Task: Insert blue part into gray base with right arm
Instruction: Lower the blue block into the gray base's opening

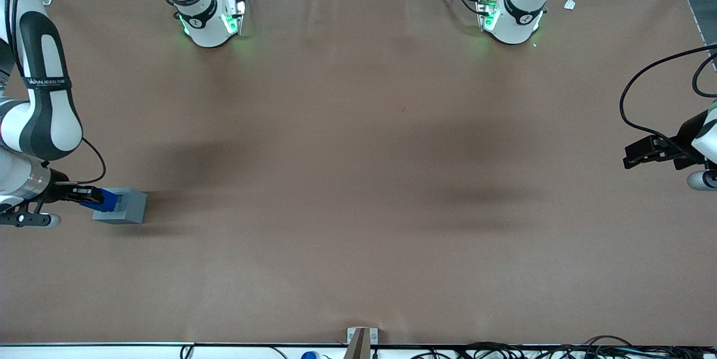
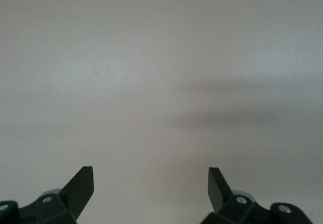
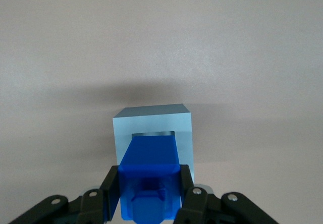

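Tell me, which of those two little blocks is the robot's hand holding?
The blue part, the smaller one. The hand grips it by its sides, over the square recess in the bigger gray base, which sits on the table.

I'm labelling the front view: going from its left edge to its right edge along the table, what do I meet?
right arm → gripper shut on the blue part → gray base → bare brown table → parked arm's gripper.
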You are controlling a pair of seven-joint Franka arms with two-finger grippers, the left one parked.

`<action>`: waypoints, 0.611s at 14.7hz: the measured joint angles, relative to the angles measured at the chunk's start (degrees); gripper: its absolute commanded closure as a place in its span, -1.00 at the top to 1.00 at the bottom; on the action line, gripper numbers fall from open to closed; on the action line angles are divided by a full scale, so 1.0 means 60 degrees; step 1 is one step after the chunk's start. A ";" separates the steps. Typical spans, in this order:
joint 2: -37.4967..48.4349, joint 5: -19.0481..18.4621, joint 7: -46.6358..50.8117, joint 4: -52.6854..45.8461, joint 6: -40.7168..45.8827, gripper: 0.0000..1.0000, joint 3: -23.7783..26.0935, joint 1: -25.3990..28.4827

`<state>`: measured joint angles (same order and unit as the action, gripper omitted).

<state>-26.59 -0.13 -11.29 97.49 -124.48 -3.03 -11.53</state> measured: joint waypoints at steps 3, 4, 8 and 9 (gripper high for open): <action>-0.0039 0.0000 0.0000 0.0000 0.0000 -0.82 -0.0008 0.0000; -0.0059 0.0000 0.0000 0.0000 0.0000 -0.82 -0.0008 0.0000; -0.0114 0.0000 0.0000 0.0006 0.0000 -0.82 -0.0002 0.0000; -0.0120 0.0000 0.0000 0.0024 0.0000 -0.82 -0.0001 0.0000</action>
<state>-27.31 -0.13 -11.29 97.63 -124.48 -3.03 -11.53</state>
